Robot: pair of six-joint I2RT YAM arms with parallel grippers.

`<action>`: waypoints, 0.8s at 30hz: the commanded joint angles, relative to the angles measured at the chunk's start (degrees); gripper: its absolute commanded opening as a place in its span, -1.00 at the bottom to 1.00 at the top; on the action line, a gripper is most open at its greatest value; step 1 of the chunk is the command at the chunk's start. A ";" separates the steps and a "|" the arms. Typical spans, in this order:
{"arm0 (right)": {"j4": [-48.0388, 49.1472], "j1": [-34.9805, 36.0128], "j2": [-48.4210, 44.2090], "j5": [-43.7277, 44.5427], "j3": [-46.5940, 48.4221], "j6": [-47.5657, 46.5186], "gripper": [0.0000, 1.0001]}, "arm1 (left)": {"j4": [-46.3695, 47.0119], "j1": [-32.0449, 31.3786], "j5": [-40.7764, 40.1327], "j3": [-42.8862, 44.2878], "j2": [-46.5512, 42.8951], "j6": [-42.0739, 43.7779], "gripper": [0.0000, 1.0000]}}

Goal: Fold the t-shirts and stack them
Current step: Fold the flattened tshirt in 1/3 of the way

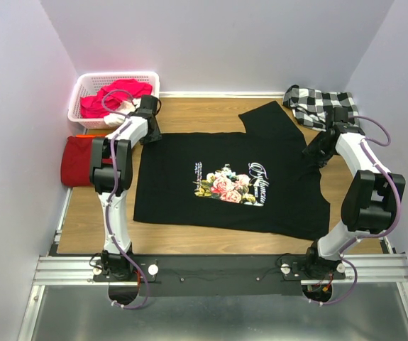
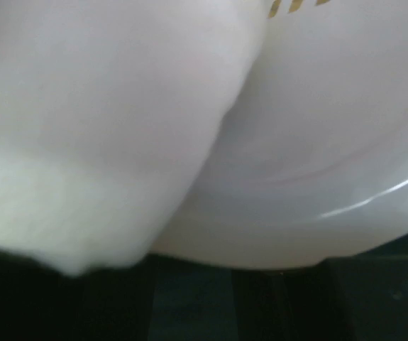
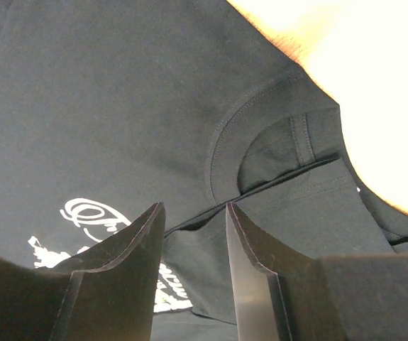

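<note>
Notes black t-shirt [image 1: 225,177] spread flat on tabletop [image 1: 204,245], not yet folded; dark-red t-shirt [image 1: 79,160] apparently folded at left. Finds right pincer [image 3: 194,209] released over black t-shirt; left pincer [image 1: 147,105] part open.

This is a robotics lab test cell rather than a home. Plain pale lavender partition walls [image 1: 19,106] box in a light wooden tabletop [image 1: 189,238] on three sides. A silver aluminium extrusion rail [image 1: 225,268] along the near edge carries a white-and-black left robot arm [image 1: 115,192] and its right twin [image 1: 363,192], both trailing purple cables. Laundry props sit inside: a white plastic lattice basket [image 1: 118,74] and a black printed t-shirt [image 1: 175,192].
</note>
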 commanded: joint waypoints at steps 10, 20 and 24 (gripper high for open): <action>-0.78 1.55 -2.54 -1.18 -4.73 -5.12 -0.03 | -4.05 -2.00 0.74 -14.39 -19.44 -1.01 0.01; -3.07 5.42 -4.91 -0.21 -12.01 -6.26 -0.03 | -8.63 -11.58 3.10 -31.34 -32.10 -5.84 0.01; -2.90 5.86 -5.35 -0.04 -13.87 -6.88 -0.03 | -7.05 -14.57 5.39 -38.21 -36.93 -8.92 0.01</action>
